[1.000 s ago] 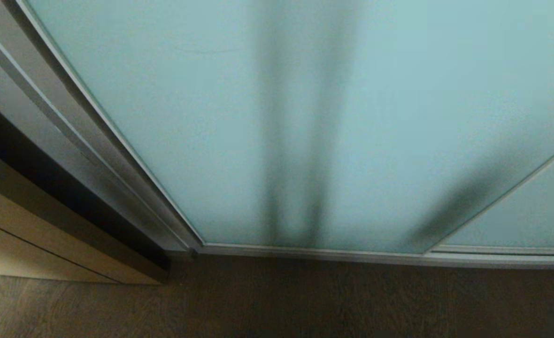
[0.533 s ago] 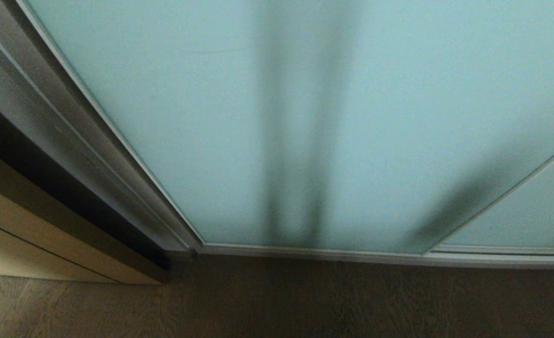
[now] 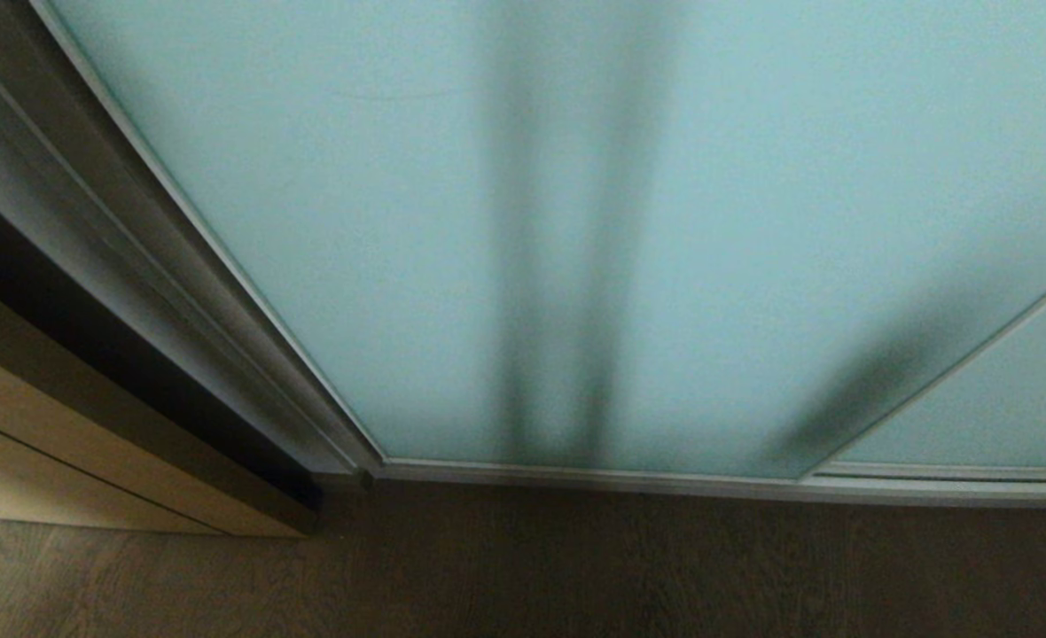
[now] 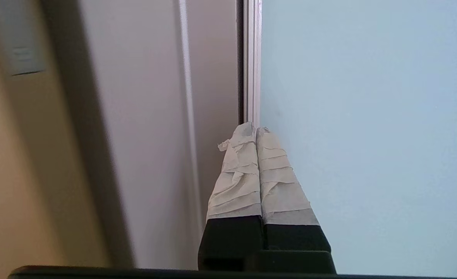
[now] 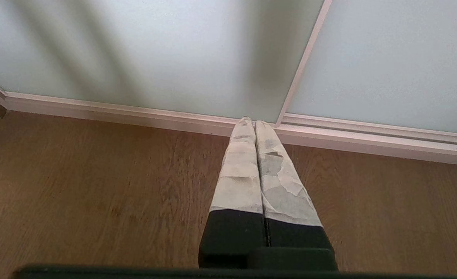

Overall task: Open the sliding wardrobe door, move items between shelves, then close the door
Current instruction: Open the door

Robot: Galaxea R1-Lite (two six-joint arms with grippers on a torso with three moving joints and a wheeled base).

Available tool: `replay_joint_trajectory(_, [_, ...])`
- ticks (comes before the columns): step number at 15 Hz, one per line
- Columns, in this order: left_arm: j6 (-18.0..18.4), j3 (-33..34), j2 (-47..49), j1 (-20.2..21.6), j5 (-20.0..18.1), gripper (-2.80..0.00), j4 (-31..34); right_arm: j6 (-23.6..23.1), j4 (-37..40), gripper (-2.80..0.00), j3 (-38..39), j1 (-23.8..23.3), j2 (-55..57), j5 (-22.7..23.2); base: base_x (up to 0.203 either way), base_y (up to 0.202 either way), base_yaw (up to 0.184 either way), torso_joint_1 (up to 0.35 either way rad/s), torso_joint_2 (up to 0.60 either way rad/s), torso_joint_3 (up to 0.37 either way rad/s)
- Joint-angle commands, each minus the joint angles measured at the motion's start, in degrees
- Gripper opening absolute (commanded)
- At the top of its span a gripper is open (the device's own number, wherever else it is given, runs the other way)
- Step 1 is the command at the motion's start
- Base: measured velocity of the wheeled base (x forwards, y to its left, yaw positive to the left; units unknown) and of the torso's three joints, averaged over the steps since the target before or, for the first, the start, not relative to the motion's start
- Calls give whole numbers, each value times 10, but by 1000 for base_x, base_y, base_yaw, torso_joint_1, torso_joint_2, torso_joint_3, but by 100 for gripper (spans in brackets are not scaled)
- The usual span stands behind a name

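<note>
i count two frosted teal panels in front of me: the sliding wardrobe door (image 3: 381, 221), which fills most of my head view and is fully shut, and a second glass panel (image 3: 1010, 399) overlapping it at the lower right, each in a thin silver frame. both stand in one silver bottom track (image 3: 629, 481) that runs along the floor. dim upright dark bands show through the glass, too blurred for me to name, so i cannot tell where the items or shelves lie behind it. i have two grippers, and neither appears in my head view. my left gripper (image 4: 256, 128) has its two taped fingers (image 4: 236, 174) pressed tight together with nothing between them, its tips close to the vertical silver edge (image 4: 253, 58) of the door where it meets the grey wardrobe side frame (image 4: 151, 116); whether they touch it i cannot tell. my right gripper (image 5: 254, 121) is likewise pinched closed on nothing, pointing down toward the track where the two panels overlap. to my left stands a tan wooden panel (image 3: 35, 461), with a dark gap (image 3: 124, 372) between it and the wardrobe frame. underfoot is a brown wood-grain floor (image 3: 576, 567), running right up to the track.
</note>
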Motion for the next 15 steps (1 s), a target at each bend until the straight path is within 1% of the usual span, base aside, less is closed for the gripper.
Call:
replay_joint_trajectory(1, [1, -13, 106, -1, 4, -280, -80, 0, 0, -280, 1, 0, -1, 0, 0, 0, 0, 0, 0, 0])
replay_joint_trajectory(3, [3, -27, 155, -2, 17, -280, -129, 0, 0, -280, 1, 0, 0, 0, 0, 0, 0, 0, 0, 0])
replay_joint_trajectory(4, [4, -39, 174, -7, 26, -280, -138, 0, 0, -280, 1, 0, 0, -1, 0, 0, 0, 0, 0, 0])
replay_joint_trajectory(7, [5, -67, 214, -25, 59, -280, -142, 0, 0, -280, 1, 0, -1, 0, 0, 0, 0, 0, 0, 0])
replay_joint_trajectory(8, [6, -70, 229, -31, 65, -280, -142, 0, 0, -280, 1, 0, 0, 0, 0, 0, 0, 0, 0, 0])
replay_joint_trajectory(12, [4, -79, 262, -58, 68, -280, -143, 0, 0, -280, 1, 0, 0, -1, 0, 0, 0, 0, 0, 0])
replay_joint_trajectory(14, [4, -90, 276, -60, 70, -280, -144, 0, 0, -280, 1, 0, 0, 0, 0, 0, 0, 0, 0, 0])
replay_joint_trajectory(15, [4, -95, 280, -60, 78, -280, -144, 0, 0, -280, 1, 0, -1, 0, 0, 0, 0, 0, 0, 0])
